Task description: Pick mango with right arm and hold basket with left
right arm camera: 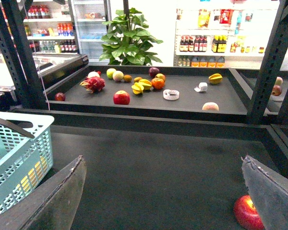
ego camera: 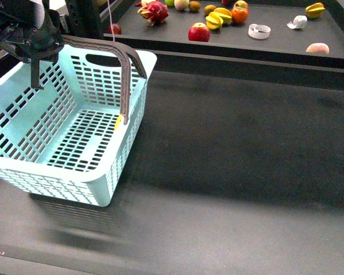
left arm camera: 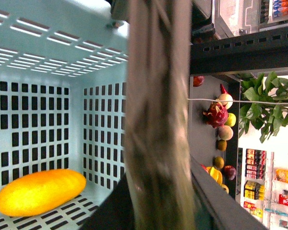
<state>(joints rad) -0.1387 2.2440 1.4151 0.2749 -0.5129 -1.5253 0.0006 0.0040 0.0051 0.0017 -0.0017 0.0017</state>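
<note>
Left gripper (ego camera: pixel 35 57) clamped closed; right gripper (right arm camera: pixel 165 191) fingers spread wide.

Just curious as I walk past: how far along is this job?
Done: the smooth yellow-orange mango already lies inside the light-blue slotted plastic basket. In hand: the left gripper holds its grey-brown handle. The right gripper is open, empty. Little seems left.
</note>
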